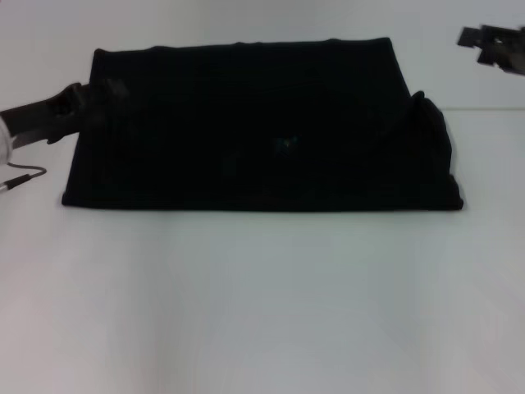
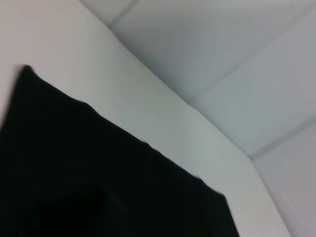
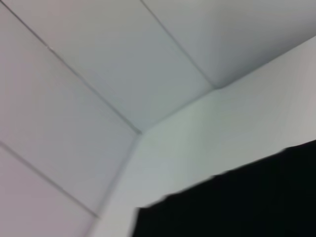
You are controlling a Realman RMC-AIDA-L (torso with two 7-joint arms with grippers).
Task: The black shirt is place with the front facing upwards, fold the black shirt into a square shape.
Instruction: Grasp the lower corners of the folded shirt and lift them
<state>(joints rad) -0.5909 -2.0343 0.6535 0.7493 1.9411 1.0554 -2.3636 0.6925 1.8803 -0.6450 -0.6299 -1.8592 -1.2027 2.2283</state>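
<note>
The black shirt [image 1: 262,131] lies folded into a wide flat band across the middle of the white table [image 1: 262,295], with a small bunched ridge at its right end. A faint bluish speck [image 1: 285,146] shows near its centre, and no print is visible. My left gripper [image 1: 92,100] reaches in from the left and sits at the shirt's upper left edge, dark against the cloth. My right gripper [image 1: 490,45] hangs at the far right, above and clear of the shirt. The shirt [image 2: 98,187] fills the lower left of the left wrist view, and the shirt [image 3: 247,202] also shows in the right wrist view.
A thin cable [image 1: 23,176] lies on the table by the left arm. The table's far edge [image 1: 484,108] runs behind the shirt. Pale panelled wall [image 2: 237,54] shows beyond the table edge in both wrist views.
</note>
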